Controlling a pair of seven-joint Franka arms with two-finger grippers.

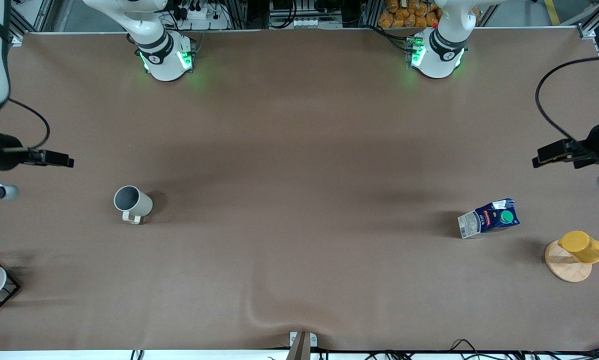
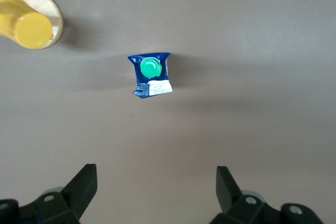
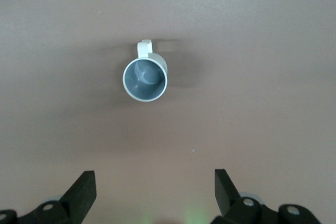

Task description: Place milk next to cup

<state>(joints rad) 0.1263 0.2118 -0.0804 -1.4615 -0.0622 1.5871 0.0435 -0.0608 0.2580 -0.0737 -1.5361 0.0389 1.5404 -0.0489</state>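
The milk (image 1: 489, 218), a dark-blue carton with a green cap, stands on the brown table toward the left arm's end. It shows from above in the left wrist view (image 2: 151, 74). The cup (image 1: 132, 203), a pale grey-beige mug with a small white handle, stands toward the right arm's end and shows in the right wrist view (image 3: 145, 77). My left gripper (image 1: 549, 152) hangs high above the table near the milk, open and empty (image 2: 156, 174). My right gripper (image 1: 59, 160) hangs high near the cup, open and empty (image 3: 155, 178).
A yellow cup (image 1: 582, 246) on a wooden disc (image 1: 564, 267) stands beside the milk at the table's end, and shows in the left wrist view (image 2: 29, 24). A white cup in a black wire rack (image 1: 9, 292) stands at the right arm's end, nearer the front camera.
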